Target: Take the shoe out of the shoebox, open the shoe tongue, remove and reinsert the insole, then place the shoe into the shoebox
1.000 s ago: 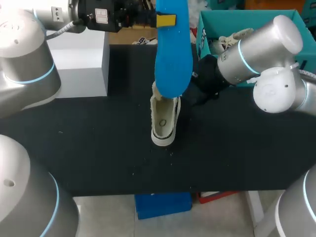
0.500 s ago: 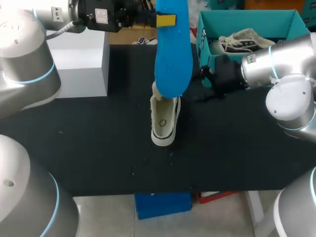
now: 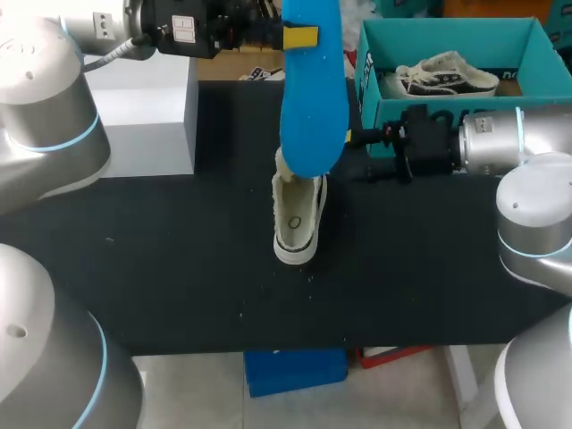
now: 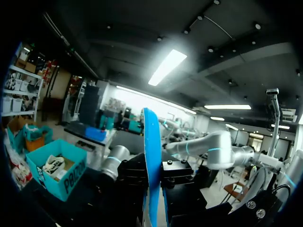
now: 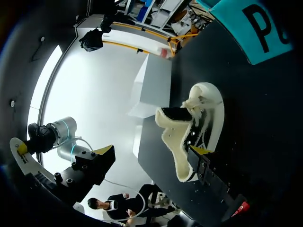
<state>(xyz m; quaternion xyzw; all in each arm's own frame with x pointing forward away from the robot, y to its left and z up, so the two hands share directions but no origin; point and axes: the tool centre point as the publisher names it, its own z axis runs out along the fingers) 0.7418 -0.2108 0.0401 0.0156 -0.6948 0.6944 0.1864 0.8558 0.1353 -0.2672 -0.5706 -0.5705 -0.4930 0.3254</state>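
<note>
Shoe (image 3: pixel 298 219) at the middle of the black counter (image 3: pixel 179 268), white, long axis running from 12 to 6 o'clock in the head view, rounded end toward 6 o'clock, opening and loose laces in sight from the right wrist. Blue insole (image 3: pixel 313 89) upright at 12 o'clock of the shoe, out of it, lower end over the shoe's far end; no telling whether touching or just above. Left gripper (image 4: pixel 154 178) closed on the insole, clamping it edge-on from both sides, a yellow tip showing against the blue high up in the head view. Right gripper (image 5: pixel 150 152) open and holding nothing, fingers (image 5: pixel 199 150) spread wide, lying level over the counter at 3 o'clock of the insole's lower end, between shoe and shoebox, pointing toward 9 o'clock. From the right wrist, shoe just ahead of the gripper, close beside one finger, not between the two. Teal shoebox (image 3: pixel 447 103) at 2 o'clock of the shoe, at the counter's far right corner, lid off, a second shoe (image 3: pixel 447 71) lying inside. Grey block (image 3: pixel 147 116) at 10 o'clock of the shoe, well apart from it, on the counter's far left.
</note>
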